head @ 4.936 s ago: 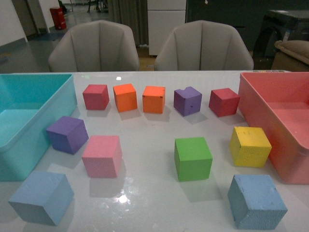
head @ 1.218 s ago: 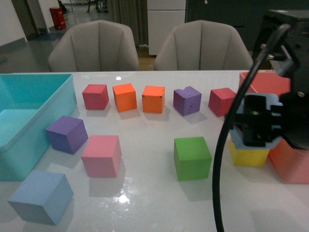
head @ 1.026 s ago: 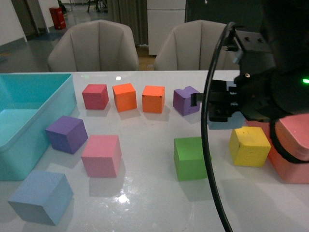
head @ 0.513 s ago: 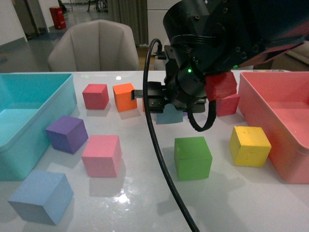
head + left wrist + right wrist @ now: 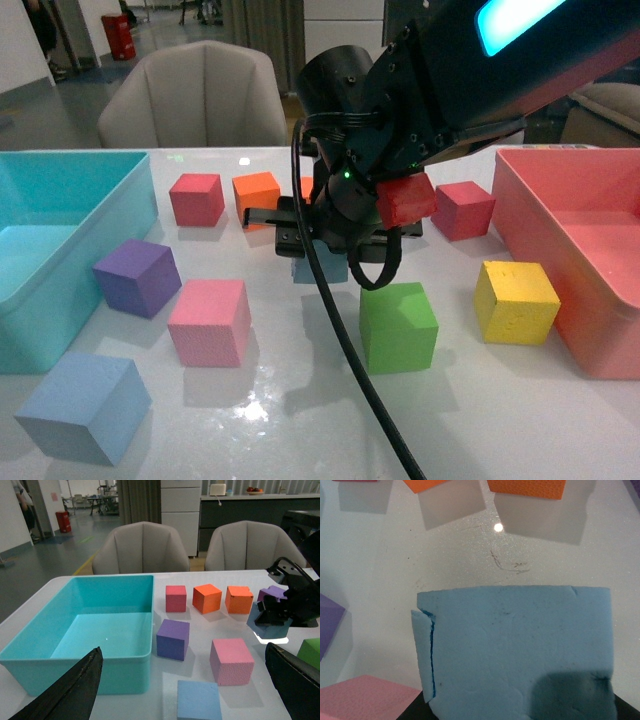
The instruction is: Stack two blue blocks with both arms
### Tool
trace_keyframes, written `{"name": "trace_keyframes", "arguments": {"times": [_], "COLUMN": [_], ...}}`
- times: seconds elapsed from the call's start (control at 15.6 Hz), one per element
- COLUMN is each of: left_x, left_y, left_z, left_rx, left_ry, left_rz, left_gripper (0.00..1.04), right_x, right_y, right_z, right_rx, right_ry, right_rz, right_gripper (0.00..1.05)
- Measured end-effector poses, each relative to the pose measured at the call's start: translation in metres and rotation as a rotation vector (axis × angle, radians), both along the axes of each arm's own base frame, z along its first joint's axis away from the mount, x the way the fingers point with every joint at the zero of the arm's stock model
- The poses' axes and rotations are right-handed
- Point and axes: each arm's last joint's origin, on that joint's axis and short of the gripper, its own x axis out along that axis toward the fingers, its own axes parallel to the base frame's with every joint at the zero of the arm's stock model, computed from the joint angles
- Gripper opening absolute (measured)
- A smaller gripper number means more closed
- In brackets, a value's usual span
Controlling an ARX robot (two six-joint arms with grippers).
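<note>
One blue block rests on the table at the front left, and it also shows in the left wrist view. My right gripper is shut on the other blue block and holds it above the middle of the table, behind the green cube. That held block fills the right wrist view and shows in the left wrist view. My left gripper is open and empty, above and short of the resting blue block. It is out of the front view.
A teal bin stands at the left and a pink bin at the right. A purple cube, pink cube, green cube and yellow cube lie mid-table. Red and orange cubes line the back.
My right arm has swung left from the table's right side to the middle, carrying the blue block. The other cubes have not moved.
</note>
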Motion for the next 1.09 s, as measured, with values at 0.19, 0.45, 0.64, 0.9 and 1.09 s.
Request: {"name": "trace_keyframes", "arguments": {"times": [0.19, 0.45, 0.64, 0.9, 1.09], "left_x": [0.0, 0.0, 0.0, 0.0, 0.0], "left_y": [0.0, 0.0, 0.0, 0.0, 0.0], "left_z": [0.0, 0.0, 0.0, 0.0, 0.0], "left_rx": [0.0, 0.0, 0.0, 0.0, 0.0], "left_ry": [0.0, 0.0, 0.0, 0.0, 0.0], "left_rz": [0.0, 0.0, 0.0, 0.0, 0.0], "left_gripper": [0.98, 0.98, 0.98, 0.98, 0.98], "right_x": [0.009, 0.016, 0.014, 0.013, 0.013], "right_y": [0.004, 0.008, 0.011, 0.011, 0.013], "right_z": [-0.005, -0.007, -0.017, -0.022, -0.021], "right_rx": [-0.006, -0.007, -0.021, -0.033, -0.029], "right_ry": [0.012, 0.022, 0.058, 0.077, 0.071], "right_rz": [-0.009, -0.026, -0.025, -0.029, -0.024], "right_gripper": [0.44, 0.44, 0.44, 0.61, 0.91]}}
